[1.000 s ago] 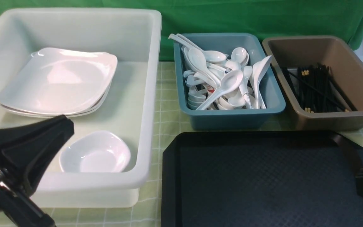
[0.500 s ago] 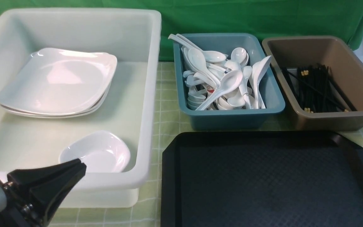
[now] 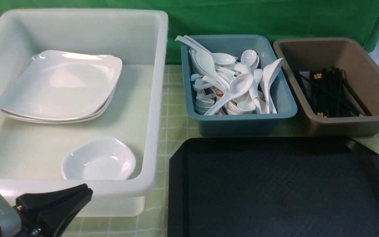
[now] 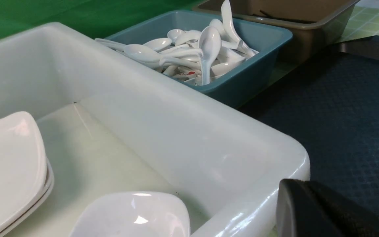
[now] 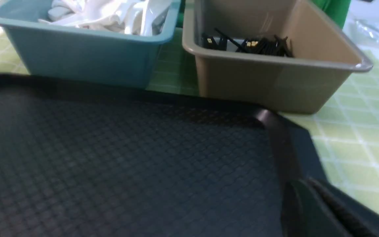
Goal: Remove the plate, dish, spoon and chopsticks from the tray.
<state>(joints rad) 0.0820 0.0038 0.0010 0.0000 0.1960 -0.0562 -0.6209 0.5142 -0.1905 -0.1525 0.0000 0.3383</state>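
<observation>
Green cloth backs a green-checked counter (image 3: 176, 115), where the closed, empty left hand (image 3: 77, 194) hangs at lower left and could knock the white tub (image 3: 156, 98) holding plate (image 3: 58, 85) and dish (image 3: 99, 159); the right hand, unseen frontally, is shut beside the bare black tray (image 3: 275, 187).

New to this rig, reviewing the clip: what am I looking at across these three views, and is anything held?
It is a two-armed robot at a table.

The front view looks forward from between the arms. The black left gripper shows at its lower left, shut and empty. The other two views come from cameras on each wrist. The right gripper is also shut and holds nothing.

The flat black textured tray is bare. The big white tub holds stacked white square plates and a small white dish. The teal tub holds white soup spoons. The brown tub holds black chopsticks.
</observation>
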